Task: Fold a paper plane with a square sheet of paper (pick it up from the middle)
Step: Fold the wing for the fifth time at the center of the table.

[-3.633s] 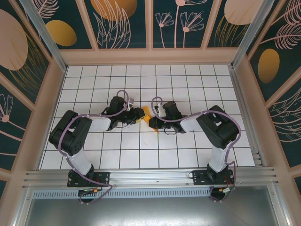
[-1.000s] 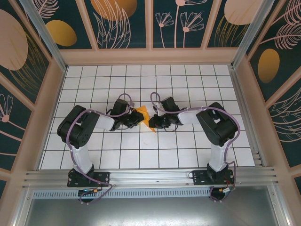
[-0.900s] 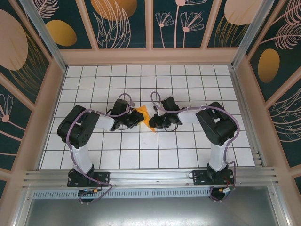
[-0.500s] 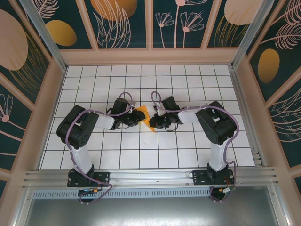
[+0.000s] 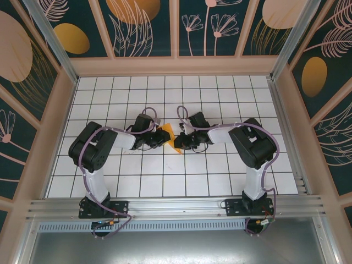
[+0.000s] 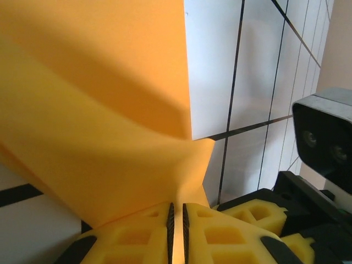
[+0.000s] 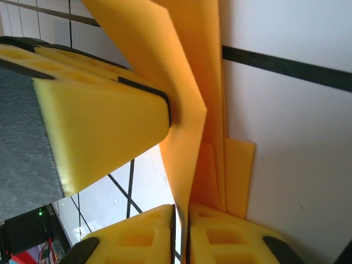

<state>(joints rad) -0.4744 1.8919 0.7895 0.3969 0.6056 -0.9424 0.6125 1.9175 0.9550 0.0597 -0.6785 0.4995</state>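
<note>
The square sheet of paper [image 5: 169, 135] is bright orange and folded into several layers, at the table's middle with a point toward the near side. My left gripper [image 5: 160, 137] is slightly open around its left part. In the left wrist view the yellow pads [image 6: 143, 234] stand slightly apart at a bent fold of the paper [image 6: 110, 137]. My right gripper [image 5: 181, 141] is slightly open around its right part, and in the right wrist view a flap of the paper [image 7: 190, 121] runs down between the fingertips [image 7: 148, 239]. The left gripper's finger [image 7: 99, 126] presses the same flap from the other side.
The white grid table [image 5: 165, 181] lies under both arms, walled by patterned panels [image 5: 176, 27] on three sides. An aluminium rail [image 5: 176, 208] runs along the near edge by the arm bases. The right wrist camera housing [image 6: 324, 140] stands close to the left fingers.
The left gripper has come down slightly, both grippers still facing each other with the paper between them. The paper stays between slightly open fingers on both sides.
</note>
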